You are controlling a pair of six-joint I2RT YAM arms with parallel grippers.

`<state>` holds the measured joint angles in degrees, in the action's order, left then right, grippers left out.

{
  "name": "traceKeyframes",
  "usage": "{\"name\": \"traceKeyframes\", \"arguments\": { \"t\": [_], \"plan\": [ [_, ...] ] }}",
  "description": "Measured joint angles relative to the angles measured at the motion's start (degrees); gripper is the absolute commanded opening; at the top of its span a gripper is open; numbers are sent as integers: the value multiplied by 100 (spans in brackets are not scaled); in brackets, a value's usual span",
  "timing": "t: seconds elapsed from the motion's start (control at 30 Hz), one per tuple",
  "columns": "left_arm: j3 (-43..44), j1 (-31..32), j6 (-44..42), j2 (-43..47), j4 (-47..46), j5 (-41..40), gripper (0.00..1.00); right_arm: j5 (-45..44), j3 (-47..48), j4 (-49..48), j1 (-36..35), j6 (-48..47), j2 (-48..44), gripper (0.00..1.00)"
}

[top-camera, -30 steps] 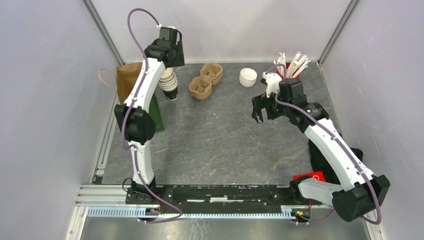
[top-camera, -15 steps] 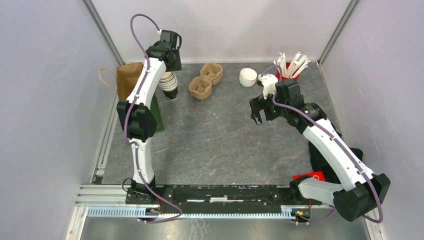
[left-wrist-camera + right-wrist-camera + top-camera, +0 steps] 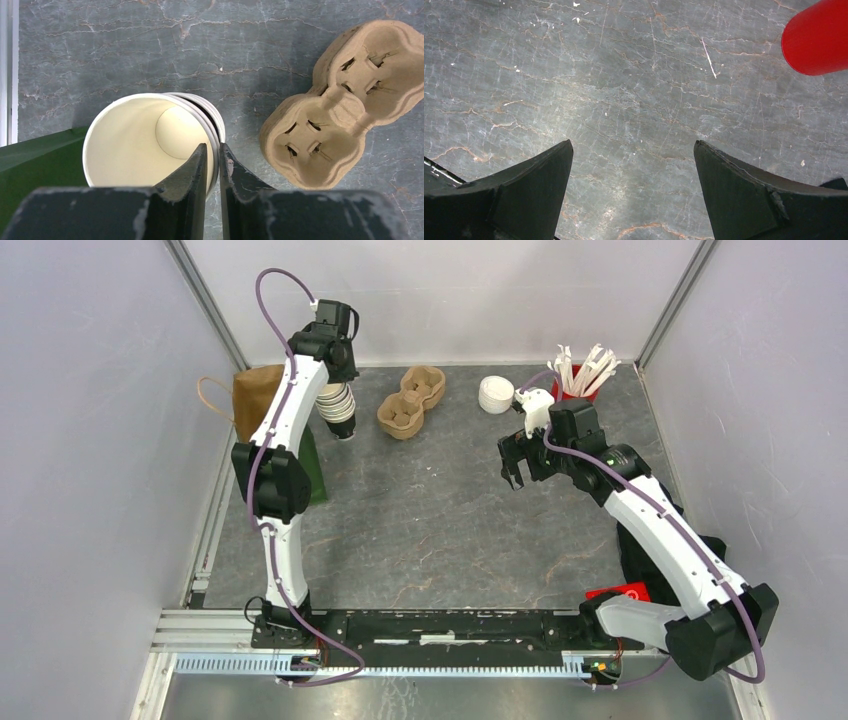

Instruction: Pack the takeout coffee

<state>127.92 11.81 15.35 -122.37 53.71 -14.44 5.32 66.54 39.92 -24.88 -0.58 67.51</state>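
Observation:
The lidded dark takeout coffee is out of view in every frame. My left gripper (image 3: 337, 388) (image 3: 213, 150) is shut on the rim of the top lidless cream cup (image 3: 145, 137), one finger inside the cup and one outside. That cup tops the cup stack (image 3: 340, 410) at the far left of the table. My right gripper (image 3: 515, 465) (image 3: 634, 145) is open and empty, hovering over bare grey table right of centre.
A pulp cup carrier (image 3: 410, 400) (image 3: 345, 100) lies right of the cup stack. A stack of white lids (image 3: 496, 394) and a red cup of stirrers (image 3: 578, 372) (image 3: 819, 37) stand at the far right. A brown paper bag (image 3: 255, 390) and a green object (image 3: 312, 465) are at the left.
My left wrist has shifted slightly left and back over the cup stack. My right gripper has not moved, still open.

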Motion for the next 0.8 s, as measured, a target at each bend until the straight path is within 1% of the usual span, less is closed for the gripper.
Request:
{"name": "traceKeyframes", "arguments": {
  "t": [0.1, 0.13, 0.2, 0.4, 0.63, 0.73, 0.8],
  "plan": [
    [0, 0, 0, 0, 2, 0, 20, 2, 0, 0, 0, 0, 0, 98],
    [0, 0, 0, 0, 2, 0, 21, 2, 0, 0, -2, 0, 2, 98],
    [0, 0, 0, 0, 2, 0, 27, 2, 0, 0, -7, 2, 7, 98],
    [2, 0, -2, 0, 22, -2, 29, 2, 0, -2, -20, 2, 48, 98],
    [2, 0, -2, 0, 22, 2, 29, 2, 0, -2, -37, 2, 83, 98],
    [2, 0, -2, 0, 22, 2, 27, 2, 0, -4, -52, 2, 85, 98],
    [2, 0, -2, 2, 22, 0, 23, 2, 0, -4, -63, 0, 85, 98]
  ]
}}
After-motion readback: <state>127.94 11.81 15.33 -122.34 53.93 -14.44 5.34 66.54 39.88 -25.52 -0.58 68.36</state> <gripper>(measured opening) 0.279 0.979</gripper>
